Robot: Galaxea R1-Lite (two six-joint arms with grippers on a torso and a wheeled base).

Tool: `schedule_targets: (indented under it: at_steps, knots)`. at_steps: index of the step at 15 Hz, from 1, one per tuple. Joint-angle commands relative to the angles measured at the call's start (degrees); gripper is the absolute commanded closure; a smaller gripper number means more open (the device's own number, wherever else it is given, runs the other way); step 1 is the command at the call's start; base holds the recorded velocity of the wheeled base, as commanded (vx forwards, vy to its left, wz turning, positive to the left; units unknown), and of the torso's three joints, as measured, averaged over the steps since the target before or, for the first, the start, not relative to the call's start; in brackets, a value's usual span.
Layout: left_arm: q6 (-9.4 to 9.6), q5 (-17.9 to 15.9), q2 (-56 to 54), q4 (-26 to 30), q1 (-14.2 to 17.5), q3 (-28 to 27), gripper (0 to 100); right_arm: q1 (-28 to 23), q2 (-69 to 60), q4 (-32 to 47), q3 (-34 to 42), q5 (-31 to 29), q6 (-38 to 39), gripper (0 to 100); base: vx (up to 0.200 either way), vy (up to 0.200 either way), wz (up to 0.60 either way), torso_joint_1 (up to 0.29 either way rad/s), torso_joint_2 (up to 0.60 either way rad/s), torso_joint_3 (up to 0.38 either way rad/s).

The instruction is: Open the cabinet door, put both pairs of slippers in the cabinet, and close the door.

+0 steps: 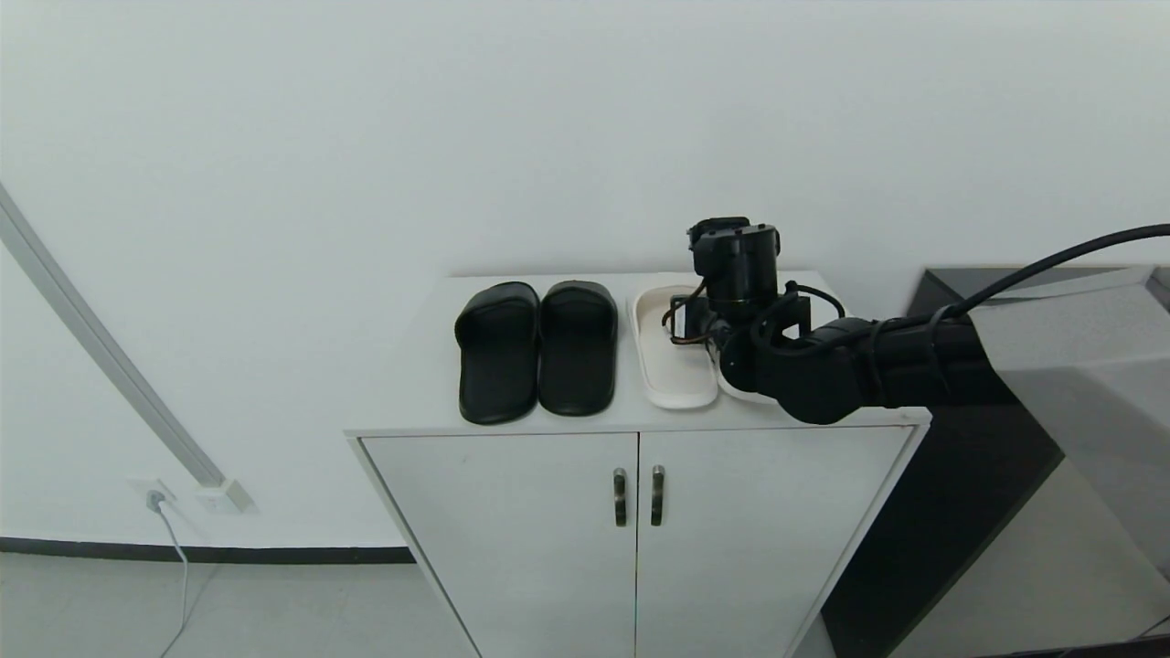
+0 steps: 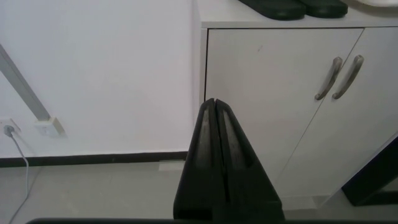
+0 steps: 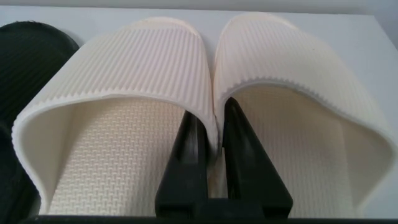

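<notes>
The right claw (image 3: 211, 115) is clamping down to a narrow gap on the white slippers (image 3: 130, 74). One finger is sitting inside each shoe, so the two touching inner walls are being squeezed together between them. Gripping there is, I judge, letting a single claw carry the pair as one item. Under the claw, the pair is lying flat on the cabinet top (image 1: 411, 384), with toes pointing away from the claw toward the wall (image 1: 585, 137)

Just to the claw's left, the black slippers (image 1: 535, 352) are lying side by side, touching each other and sitting close to the white pair. Neither claw is touching them

Below the claw, on the front face, the two cabinet doors (image 1: 512, 539) are sitting shut, their handles (image 1: 620, 496) meeting at the middle seam. This is not standing in the way: with both doors shut, the pair is still free to be lifted off the top, so neither door is needing to be pulled open by the other arm

The left claw (image 2: 214, 106) is hanging low with its fingers pressed together on nothing. The left door is lying ahead of it, and the handles are sitting well apart from its tips
</notes>
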Motion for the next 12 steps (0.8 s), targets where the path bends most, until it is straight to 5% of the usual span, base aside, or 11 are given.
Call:
schedule_targets:
  at_steps: [1,12]
  knots:
    - [0.07,-0.1,0.1,0.0,0.0,0.0,100,0.6,-6.7,-0.3,5.6,1.5,0.0,100,0.000,0.000,0.00,0.000,0.00,0.000]
    - [-0.11,0.0,0.1,-0.1,0.0,0.0,100,5.0,-35.8,-5.8,42.5,29.7,-1.7,100,0.000,0.000,0.00,0.000,0.00,0.000]
